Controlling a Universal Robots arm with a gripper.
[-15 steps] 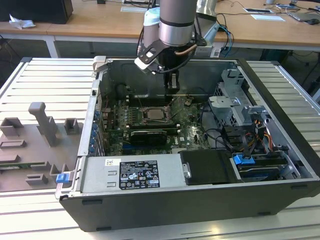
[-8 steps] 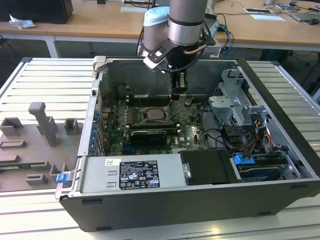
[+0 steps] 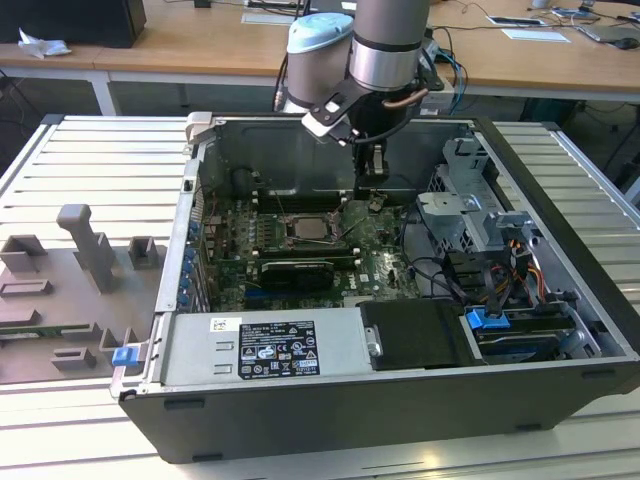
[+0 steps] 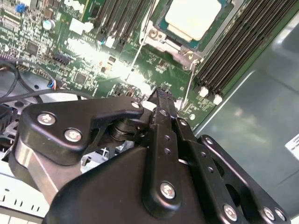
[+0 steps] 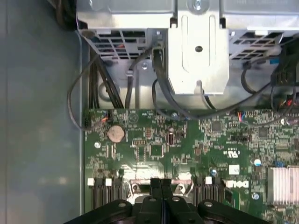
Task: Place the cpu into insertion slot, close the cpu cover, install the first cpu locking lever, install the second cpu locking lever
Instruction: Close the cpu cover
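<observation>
Gripper (image 5: 161,183): we see its two black fingers pressed together, with nothing between them. It hangs close over the green board (image 3: 385,262).
Arm (image 3: 385,45): it reaches down into the open computer case (image 3: 300,425).
Cpu (image 4: 192,17): its pale square face lies flat in the board. It is near the gripper, on the exterior view's left of it, and they do not touch.
Cpu cover (image 4: 170,46): we see a silver frame lying around the cpu.
Memory slots (image 4: 233,51): long and black, just beside the cpu.
Black card (image 3: 297,270): long, and nearer to us than the cpu.
Round battery (image 5: 116,134): it sits on the board, away from the fingers.
</observation>
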